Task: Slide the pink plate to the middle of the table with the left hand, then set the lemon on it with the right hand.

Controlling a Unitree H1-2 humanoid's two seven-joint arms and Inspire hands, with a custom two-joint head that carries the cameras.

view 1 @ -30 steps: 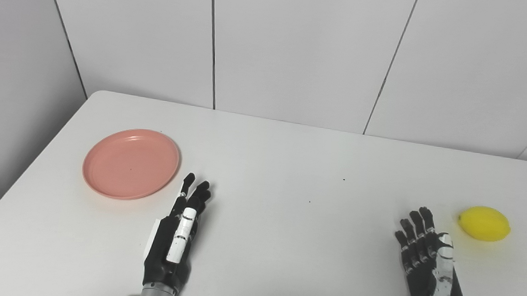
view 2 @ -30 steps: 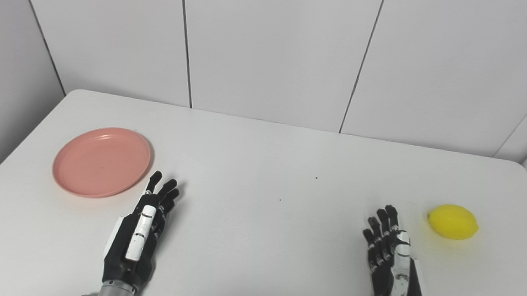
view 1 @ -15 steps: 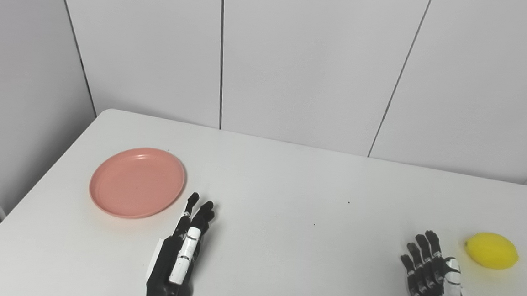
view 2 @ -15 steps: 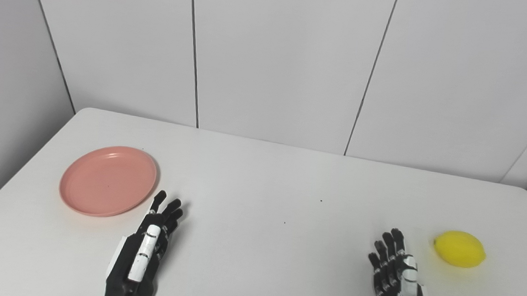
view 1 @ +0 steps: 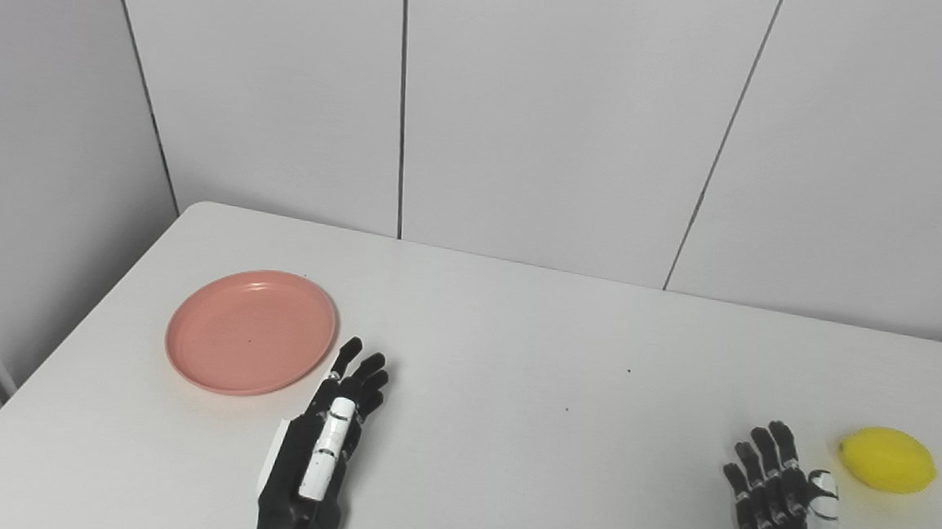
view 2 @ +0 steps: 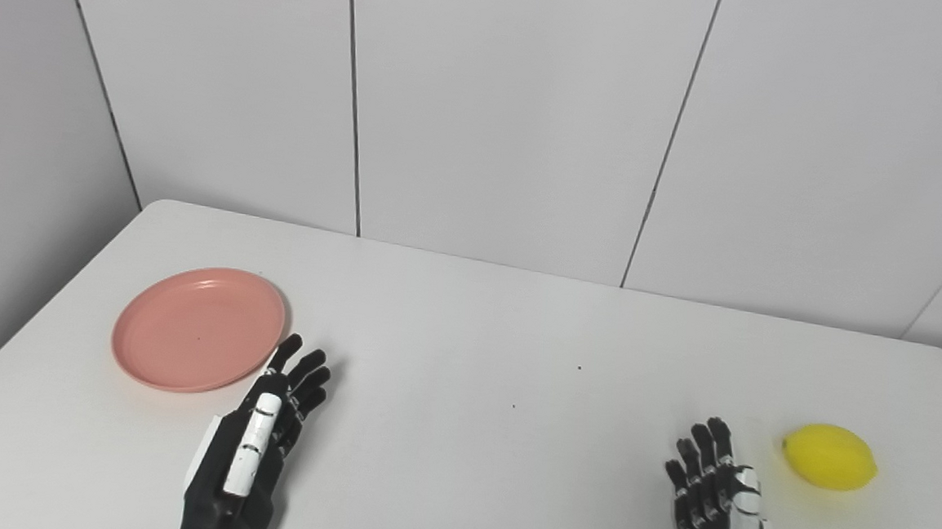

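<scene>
The left hand (view 1: 318,460) lies low over the white table (view 1: 514,357), near the front edge, with its fingers (view 1: 358,372) stretched forward and a little spread. It holds nothing. The pink plate (view 1: 251,331) sits just ahead of this hand and to its left side. The tips of the fingers come close to the near right rim of the plate, but a thin strip of table shows between them, so they are apart. The plate lies flat and has nothing on it. It is on the left part of the table, not in the middle.

The right hand (view 2: 719,509) is at the bottom edge of the views, and its lower part is cut off by the frame. Its fingers (view 2: 700,458) point forward and stand apart from each other, and it grips nothing. The lemon (view 2: 829,456) rests on the table just to the right of this hand and about level with its fingertips. A small gap of bare table separates them, so the hand does not touch the fruit.

Between the two hands there is a wide stretch of table with only a few tiny dark specks (view 1: 628,371). Behind the table stands a wall of pale panels (view 1: 562,115) with thin dark seams.
</scene>
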